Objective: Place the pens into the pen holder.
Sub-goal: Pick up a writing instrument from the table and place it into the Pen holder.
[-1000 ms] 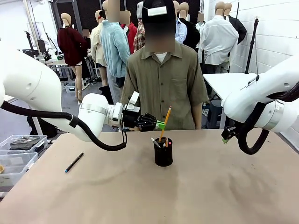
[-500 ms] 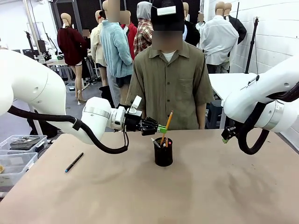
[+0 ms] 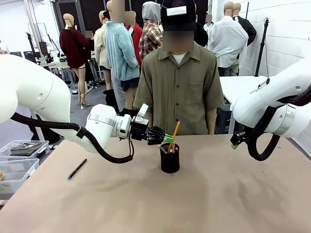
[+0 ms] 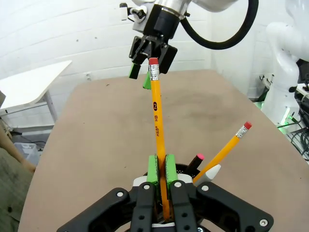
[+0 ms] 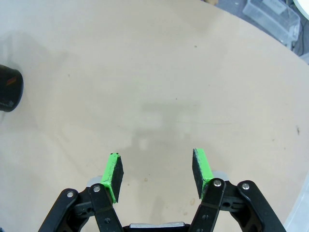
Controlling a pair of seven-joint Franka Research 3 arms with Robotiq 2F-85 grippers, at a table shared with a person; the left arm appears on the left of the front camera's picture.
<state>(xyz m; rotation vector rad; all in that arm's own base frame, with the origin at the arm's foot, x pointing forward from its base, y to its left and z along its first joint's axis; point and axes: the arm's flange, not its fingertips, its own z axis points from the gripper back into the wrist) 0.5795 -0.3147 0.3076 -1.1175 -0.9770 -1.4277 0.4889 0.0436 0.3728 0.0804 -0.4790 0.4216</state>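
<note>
One pencil (image 3: pixel 175 127) in horiz. L claw (image 3: pixel 168 138)

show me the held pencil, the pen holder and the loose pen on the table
held pencil (image 4: pixel 157 121): left wrist view, mid shaft
pen holder (image 3: pixel 170 162): front view, mesh wall
loose pen (image 3: pixel 77 169): front view, mid barrel
</note>
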